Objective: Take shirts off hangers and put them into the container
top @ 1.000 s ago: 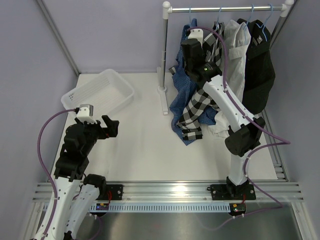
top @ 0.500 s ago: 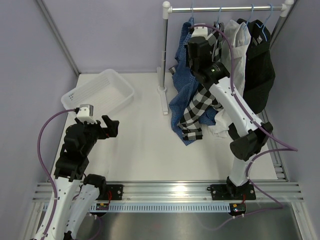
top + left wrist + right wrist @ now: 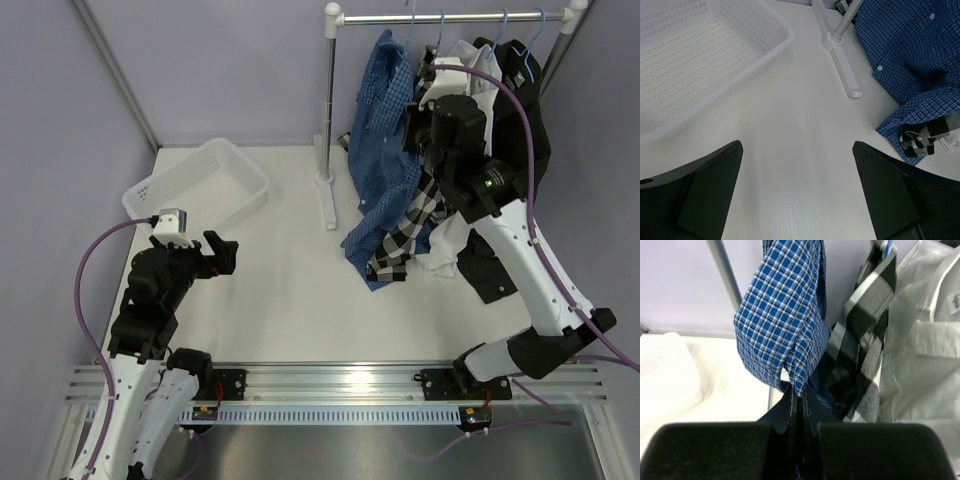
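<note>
R gripper (image 3: 799, 412): clamped on blue shirt (image 3: 780, 330) fold, at rack (image 3: 331, 110), table's far edge. L gripper (image 3: 796, 150): wide open, empty. Basket (image 3: 771, 50): far-left corner. Risk, I'd say: thin pinch slips; checked shirt (image 3: 865, 340) snags.

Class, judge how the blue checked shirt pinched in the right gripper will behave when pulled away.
Probably floppy: the blue checked shirt folds and drapes above the shut right gripper. Likely light for its size, being thin cloth. It may drag or snag: its hem lies on the table, bunched against the black-and-white shirt.
</note>
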Robot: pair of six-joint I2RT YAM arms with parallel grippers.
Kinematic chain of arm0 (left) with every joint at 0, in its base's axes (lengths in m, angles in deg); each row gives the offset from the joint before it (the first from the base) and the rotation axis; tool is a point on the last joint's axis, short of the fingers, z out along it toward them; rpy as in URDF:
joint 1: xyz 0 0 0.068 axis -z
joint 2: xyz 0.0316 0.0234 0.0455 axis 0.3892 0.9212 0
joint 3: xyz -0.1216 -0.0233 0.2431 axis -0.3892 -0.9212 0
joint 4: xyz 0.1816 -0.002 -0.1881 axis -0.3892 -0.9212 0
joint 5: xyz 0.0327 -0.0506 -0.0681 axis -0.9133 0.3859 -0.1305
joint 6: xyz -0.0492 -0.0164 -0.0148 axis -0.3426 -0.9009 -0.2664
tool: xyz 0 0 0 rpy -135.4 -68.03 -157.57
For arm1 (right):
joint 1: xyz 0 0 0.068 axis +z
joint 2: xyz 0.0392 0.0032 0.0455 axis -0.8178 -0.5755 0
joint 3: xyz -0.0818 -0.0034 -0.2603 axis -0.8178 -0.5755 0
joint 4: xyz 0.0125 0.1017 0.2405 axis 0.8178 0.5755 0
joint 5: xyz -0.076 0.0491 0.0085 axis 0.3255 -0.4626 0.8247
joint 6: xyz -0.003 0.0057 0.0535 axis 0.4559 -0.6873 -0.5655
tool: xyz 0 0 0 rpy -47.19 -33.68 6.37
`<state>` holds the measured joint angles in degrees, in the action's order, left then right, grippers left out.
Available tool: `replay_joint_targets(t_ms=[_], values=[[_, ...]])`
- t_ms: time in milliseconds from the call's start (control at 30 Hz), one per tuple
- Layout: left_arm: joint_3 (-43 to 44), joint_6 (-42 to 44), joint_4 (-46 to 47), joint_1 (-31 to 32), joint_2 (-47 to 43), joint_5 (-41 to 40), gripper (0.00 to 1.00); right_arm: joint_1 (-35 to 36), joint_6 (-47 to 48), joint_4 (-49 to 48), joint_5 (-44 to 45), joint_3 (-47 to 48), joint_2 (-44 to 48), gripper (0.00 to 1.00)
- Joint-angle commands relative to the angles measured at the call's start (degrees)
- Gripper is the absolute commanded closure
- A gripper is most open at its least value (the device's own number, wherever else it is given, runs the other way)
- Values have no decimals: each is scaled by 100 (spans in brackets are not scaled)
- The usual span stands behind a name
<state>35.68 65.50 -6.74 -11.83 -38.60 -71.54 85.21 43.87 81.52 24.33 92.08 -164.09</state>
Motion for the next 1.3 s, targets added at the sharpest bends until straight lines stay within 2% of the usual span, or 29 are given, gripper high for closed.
replay_joint_targets(t_ms=[0,167,467,700,867,967,1067,1200,1267], values=[[-50,-32,327,18,-50,126,1,-11,-36,-48,-736,-433,542,100],[-50,-32,336,27,-15,135,1,-20,210,356,-1309,-673,1210,100],[-41,-32,327,18,47,117,1,-20,254,647,-2214,153,2054,100],[-50,-23,327,18,64,82,1,-11,439,489,-3074,750,2249,100],[-50,-14,318,18,56,64,1,-11,378,436,-3576,708,2292,100],[-41,-5,327,18,12,38,1,-20,386,489,-3910,340,2423,100],[55,21,327,27,-41,73,1,-20,369,393,-4411,-459,2713,100],[354,3,327,27,-234,450,1,-20,334,42,-4929,-2135,3144,100],[573,-93,327,35,-305,608,1,-11,177,-160,-5009,-2682,3346,100]])
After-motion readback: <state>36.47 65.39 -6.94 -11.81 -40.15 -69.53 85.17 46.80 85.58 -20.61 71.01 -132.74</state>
